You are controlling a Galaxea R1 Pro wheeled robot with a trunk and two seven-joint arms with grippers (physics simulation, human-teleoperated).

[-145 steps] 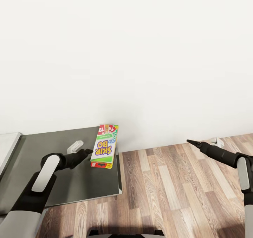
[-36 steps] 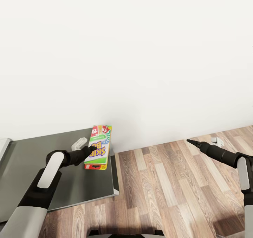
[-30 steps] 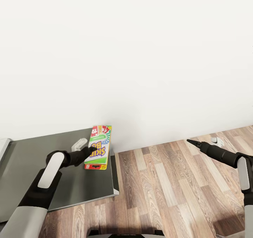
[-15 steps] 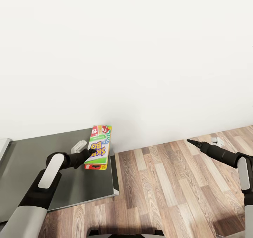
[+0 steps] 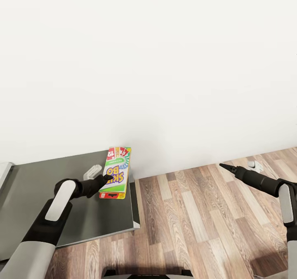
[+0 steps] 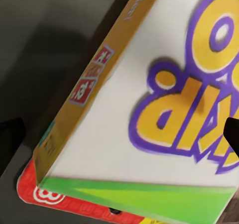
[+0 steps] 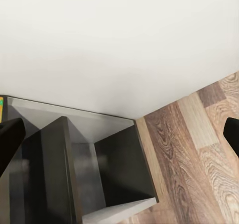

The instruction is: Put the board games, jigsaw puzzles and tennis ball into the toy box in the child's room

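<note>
Long white-red-green Skip-Bo board game (image 5: 116, 172), flat on dark-grey table (image 5: 49, 188), seemingly overhanging its edge

Head camera overlooks table (image 5: 62, 196); left wrist camera sits close above it.

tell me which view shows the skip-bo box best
The head view: the whole Skip-Bo box lies flat at the dark table's far right corner, with the left gripper at its near left edge. The left wrist view shows a close crop of its lid and one side. The right wrist view catches a coloured sliver at its edge.
</note>
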